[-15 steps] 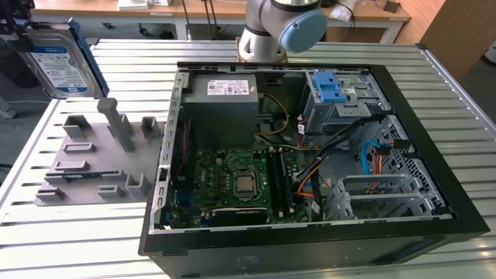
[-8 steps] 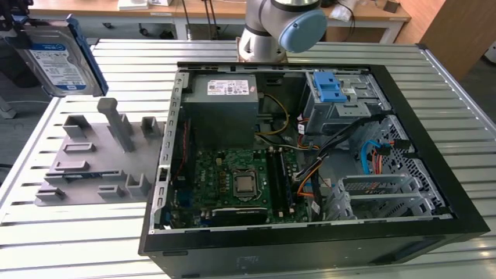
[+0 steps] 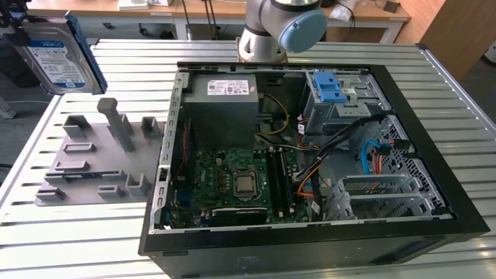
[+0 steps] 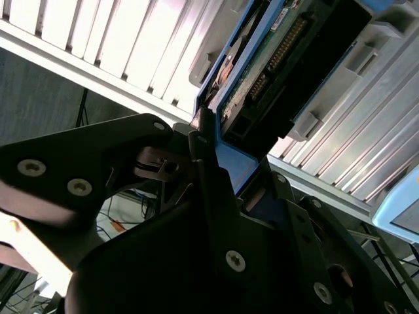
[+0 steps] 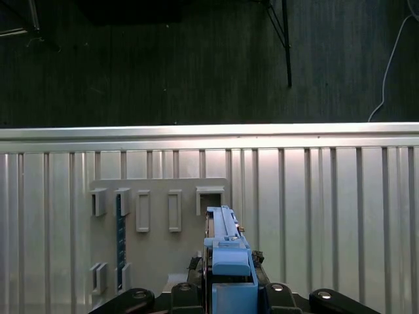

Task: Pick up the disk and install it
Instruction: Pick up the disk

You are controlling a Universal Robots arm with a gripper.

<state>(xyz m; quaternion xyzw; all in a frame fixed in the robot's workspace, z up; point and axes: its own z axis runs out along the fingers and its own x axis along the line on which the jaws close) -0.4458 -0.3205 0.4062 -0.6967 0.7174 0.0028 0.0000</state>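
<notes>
- Off at the exterior view's far left, the gripper (image 3: 15, 18) is cut off by the frame's corner, so its hold cannot be read from there. The top of the disk (image 3: 56, 57) is not clipped.
- In the second wrist view, the black fingers (image 4: 207, 170) are clamped on the blue carrier edge of the disk (image 4: 275, 59). The green board and connector on its underside also show there.
- The disk hangs in the air above the slatted table (image 3: 465, 104), about over the grey fixture plate (image 3: 85, 168). It is well apart from the open computer case (image 3: 310, 247).
- It stands on edge, its long axis roughly up and down with a slight tilt, label face toward the exterior camera.
- The first wrist view looks along the disk (image 5: 228, 255), blue end nearest, with the plate's (image 5: 160, 248) raised slots beyond.
</notes>
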